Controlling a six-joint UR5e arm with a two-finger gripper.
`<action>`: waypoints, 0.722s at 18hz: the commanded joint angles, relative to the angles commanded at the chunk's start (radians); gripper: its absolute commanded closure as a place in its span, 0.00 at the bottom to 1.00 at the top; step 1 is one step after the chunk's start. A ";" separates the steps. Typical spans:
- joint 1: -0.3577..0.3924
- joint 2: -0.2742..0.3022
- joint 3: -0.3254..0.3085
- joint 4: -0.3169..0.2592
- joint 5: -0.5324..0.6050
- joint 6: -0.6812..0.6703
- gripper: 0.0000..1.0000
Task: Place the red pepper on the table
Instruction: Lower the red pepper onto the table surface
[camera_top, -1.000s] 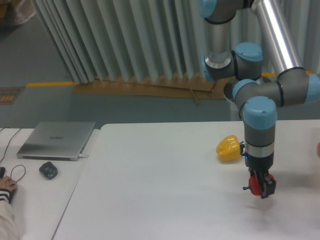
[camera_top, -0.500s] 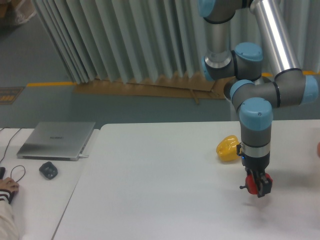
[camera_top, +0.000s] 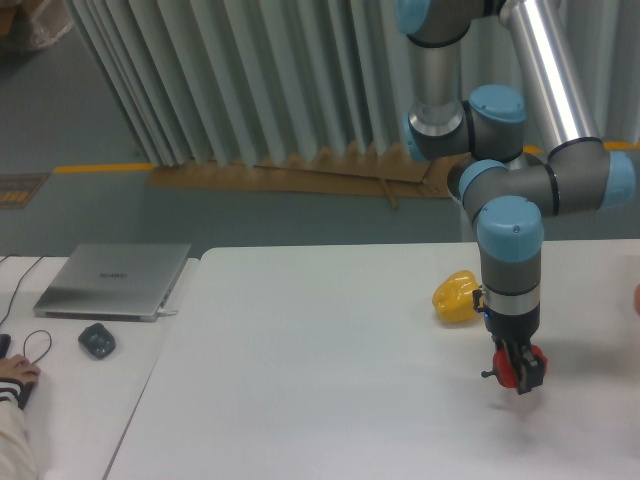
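Now gripper (camera_top: 519, 377) pointing down at lower right of frame, jaws clamping red pepper (camera_top: 511, 367) well above worktop (camera_top: 330, 370); yellow pepper (camera_top: 455, 297) lying near, upper left.

Looks like a lab: robot arm (camera_top: 548, 110) over a white bench (camera_top: 330, 350), laptop (camera_top: 115, 280), mouse (camera_top: 96, 341), grey curtain (camera_top: 250, 80).

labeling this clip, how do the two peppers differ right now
The red pepper is gripped between the fingers of the gripper and half hidden, well above the table; the yellow pepper lies free on it, in full view and farther back. Both are small glossy bell peppers.
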 joint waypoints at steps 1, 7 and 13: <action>-0.003 0.000 0.000 0.002 0.000 -0.002 0.00; -0.003 0.003 0.000 0.000 0.003 -0.003 0.00; -0.003 0.012 -0.006 0.002 0.000 -0.002 0.00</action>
